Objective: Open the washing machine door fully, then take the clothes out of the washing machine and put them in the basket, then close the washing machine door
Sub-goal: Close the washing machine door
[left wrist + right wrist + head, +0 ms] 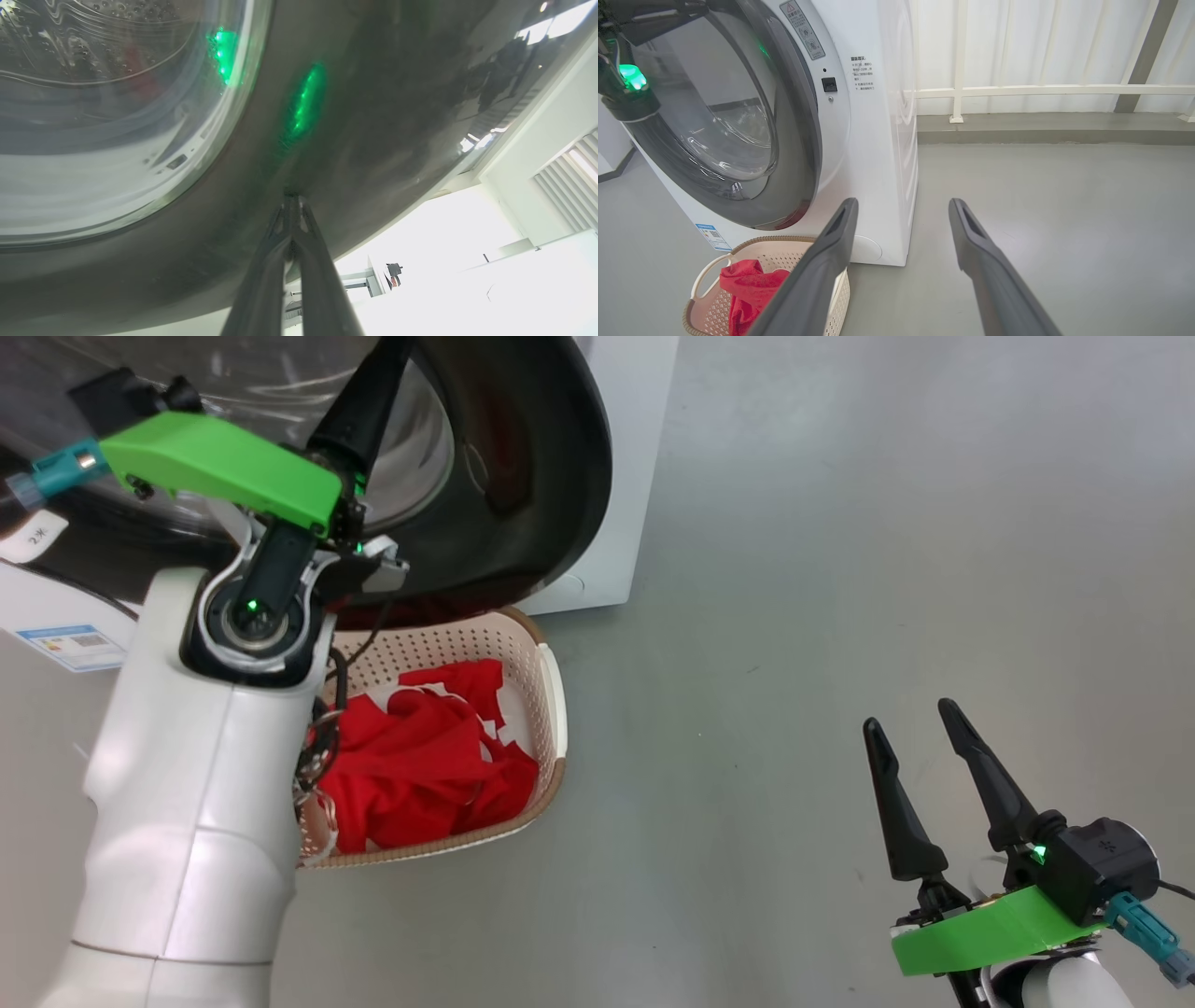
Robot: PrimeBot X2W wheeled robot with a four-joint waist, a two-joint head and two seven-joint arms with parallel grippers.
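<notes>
**Item inspected:** the large round washing machine door [728, 130], with a wide glossy black rim and a bulging clear glass centre.

**Position:** it stands close to the face of the big white front-loading washing machine [878, 163] but is not latched. The small black catch socket [829, 84] on the front panel is uncovered.

**Pincers:**
- Left pincer [292, 198]: its 2 fingers are pressed together and hold nothing. The tips touch the black rim beside the glass.
- Right pincer [903, 205]: spread wide and empty, over the grey floor [794, 616], well apart from the basket.

**Load:** the bright red soft clothes with white trim [420, 765] lie heaped in the small cream perforated plastic basket [448, 642], which stands on the floor just below the door.

**Handling assessment:**
- The door looks rigid and fairly heavy, and it swings on 1 hinge line.
- The glossy rim is probably slippery, so a narrow tip may skate across it.
- Best contact is the rim, on the side away from the hinge, and not the glass bowl.
- Latching probably needs a firm final push.

**Not verifiable:**
- The drum interior is unseen, so it cannot be confirmed empty.
- The hinge is hidden.
- The left arm covers part of the basket in the head view.
- The red tint on the lower rim may be a reflection of the clothes.
</notes>
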